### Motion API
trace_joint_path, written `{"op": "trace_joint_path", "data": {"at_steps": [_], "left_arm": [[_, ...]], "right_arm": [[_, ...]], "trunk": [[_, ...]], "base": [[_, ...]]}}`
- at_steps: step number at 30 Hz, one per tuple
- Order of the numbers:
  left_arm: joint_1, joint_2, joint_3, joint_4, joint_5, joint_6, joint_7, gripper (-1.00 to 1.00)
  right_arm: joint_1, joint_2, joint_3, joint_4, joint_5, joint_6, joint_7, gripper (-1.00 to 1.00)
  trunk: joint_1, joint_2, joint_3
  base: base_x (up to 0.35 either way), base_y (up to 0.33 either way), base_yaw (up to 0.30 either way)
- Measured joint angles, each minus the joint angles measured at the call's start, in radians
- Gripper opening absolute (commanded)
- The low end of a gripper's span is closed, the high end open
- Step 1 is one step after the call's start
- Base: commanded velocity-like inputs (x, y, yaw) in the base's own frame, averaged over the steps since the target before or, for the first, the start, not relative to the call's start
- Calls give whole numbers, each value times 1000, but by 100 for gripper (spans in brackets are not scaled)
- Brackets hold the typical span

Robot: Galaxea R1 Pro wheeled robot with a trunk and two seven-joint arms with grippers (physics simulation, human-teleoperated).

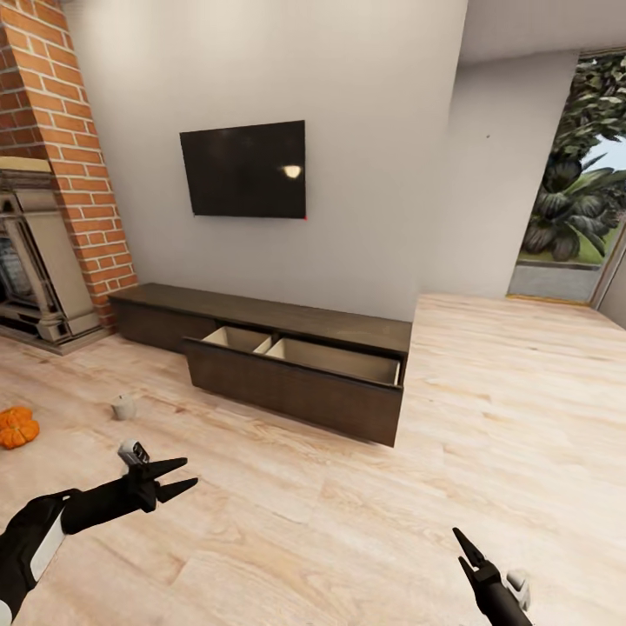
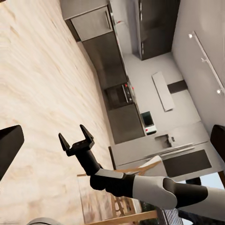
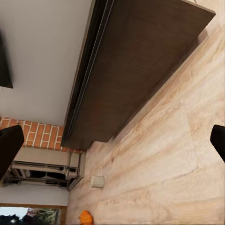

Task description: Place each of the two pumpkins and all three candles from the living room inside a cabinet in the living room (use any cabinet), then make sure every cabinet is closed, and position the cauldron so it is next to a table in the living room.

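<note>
The cabinet [image 1: 287, 348] is a long, low dark-brown unit against the wall under the TV. Its right front [image 1: 296, 391] is pulled out and shows a pale, empty interior. One orange pumpkin [image 1: 17, 426] lies on the floor at the far left, and a small pale candle [image 1: 123, 407] stands near it, left of the cabinet. Both appear in the right wrist view too, the candle [image 3: 97, 181] and the pumpkin [image 3: 85, 217], beside the cabinet front [image 3: 140, 61]. My left gripper [image 1: 184, 474] is open and empty above the floor. My right gripper [image 1: 462, 549], also [image 2: 75, 139], is open and empty.
A black TV [image 1: 243, 169] hangs above the cabinet. A brick fireplace [image 1: 43, 217] stands at the left. A glass opening onto plants [image 1: 574, 200] is at the far right. Light wood floor [image 1: 348, 513] lies between me and the cabinet. Grey kitchen units [image 2: 117, 93] are behind me.
</note>
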Motion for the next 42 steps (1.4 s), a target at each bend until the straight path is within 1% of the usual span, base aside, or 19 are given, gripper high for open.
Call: {"op": "trace_joint_path", "data": {"at_steps": [3, 12, 14, 16, 19, 20, 22, 23, 25, 26, 27, 28, 29, 31, 32, 34, 38, 40, 42], "left_arm": [[0, -1, -1, 0, 0, 0, 0, 100], [0, 0, 0, 0, -1, 0, 0, 100], [0, 1, 0, 0, 0, 0, 0, 100], [0, 4, 1, 0, 0, 0, 0, 100], [0, 11, 2, 1, 0, 0, 0, 100], [0, 12, 2, 1, 0, 0, 0, 100], [0, 18, 11, 1, 0, 1, 0, 100], [0, 21, 15, 2, 0, 0, 0, 100], [0, 28, 21, 11, 0, 0, 0, 100], [0, 31, 23, 14, 0, 0, 0, 100], [0, 40, 30, 28, 1, 1, 0, 100], [0, 48, 50, 44, 4, 1, 0, 100], [0, 50, 60, 48, 5, 1, 0, 100], [0, 54, 101, 59, 5, 4, 0, 100], [0, 56, 118, 62, 6, 6, 0, 100], [0, 57, 140, 66, 9, 8, 0, 100], [0, 58, 152, 66, 6, 12, 0, 100], [0, 60, 153, 67, 7, 13, 0, 100], [0, 63, 154, 67, 7, 13, 0, 100]], "right_arm": [[0, 3, 0, 0, 0, -3, -10, 100], [0, 13, 6, -3, 1, -17, -77, 100], [0, 19, 41, -7, -1, -48, -130, 100], [0, 20, 69, -8, -1, -60, -179, 100], [-1, 28, 101, -11, -1, -67, -255, 100], [-1, 30, 106, -12, -1, -67, -267, 100], [-1, 46, 146, -12, 0, -69, -318, 100], [-1, 58, 179, -12, 0, -69, -340, 100], [-1, 88, 273, -13, 0, -70, -396, 100], [-1, 97, 299, -14, -2, -70, -413, 100], [-1, 119, 376, -19, -2, -73, -462, 100], [-1, 139, 428, -26, -4, -79, -505, 100], [-1, 145, 439, -29, -5, -81, -517, 100], [-1, 155, 470, -44, -4, -85, -544, 100], [-1, 158, 479, -51, -4, -85, -552, 100], [-1, 161, 488, -61, -3, -83, -557, 100], [-1, 162, 493, -74, -2, -74, -549, 100], [-1, 159, 494, -109, 0, -59, -535, 100], [-1, 158, 494, -152, 1, -49, -523, 100]], "trunk": [[0, 0, 4], [0, 0, 14], [0, 0, 16], [0, 0, 19], [0, 0, 22], [0, 0, 23], [0, 0, 26], [0, 0, 27], [0, 0, 29], [0, 0, 30], [0, 0, 32], [0, 0, 33], [0, 0, 34], [0, 0, 36], [0, 0, 37], [0, 0, 40], [0, 0, 44], [0, 0, 46], [-8, 14, 52]], "base": [[-240, 138, 189], [-229, 134, 189], [-191, 105, 189], [-160, 67, 189], [-92, 24, 189], [-34, 9, 189], [-18, 5, 189], [-9, 2, 189], [-5, 1, 189], [-2, 1, 189], [-1, 0, 189], [-1, 0, 189], [-1, 0, 189], [0, 0, 189], [0, 0, 189], [0, 0, 189], [0, 0, 169], [0, 0, 65], [0, 0, 33]]}}
